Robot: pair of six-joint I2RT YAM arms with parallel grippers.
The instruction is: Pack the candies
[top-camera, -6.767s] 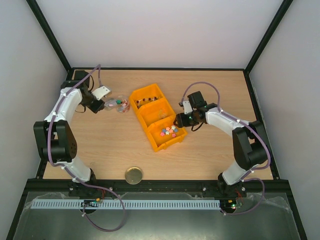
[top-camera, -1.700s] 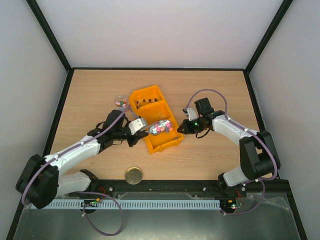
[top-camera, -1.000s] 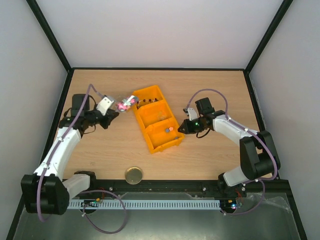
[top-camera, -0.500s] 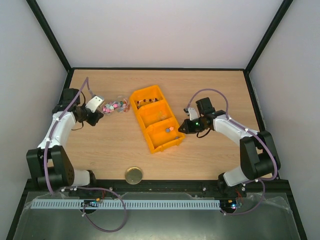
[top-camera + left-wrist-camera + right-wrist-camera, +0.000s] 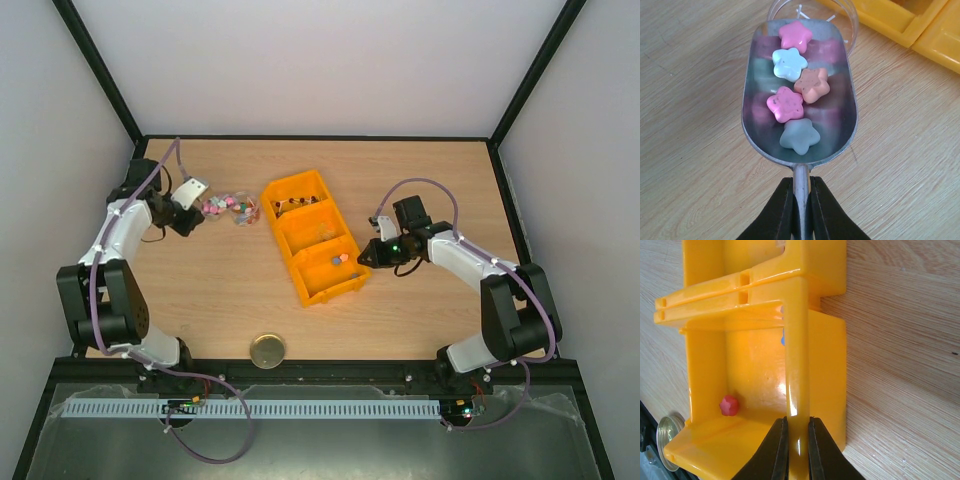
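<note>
Five matte star-shaped candies lie in the shiny metal scoop.

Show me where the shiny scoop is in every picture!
Top view: scoop at left-centre, left of the yellow tray.
Left wrist: scoop fills the middle, tray at top right.
Right wrist: no scoop; only the tray.
Shared landmark: the yellow tray.

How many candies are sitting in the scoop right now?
5 candies in a row along the scoop: pink at the tip, pale blue, orange, second pink, grey-blue nearest the handle. None seem hidden.
</note>
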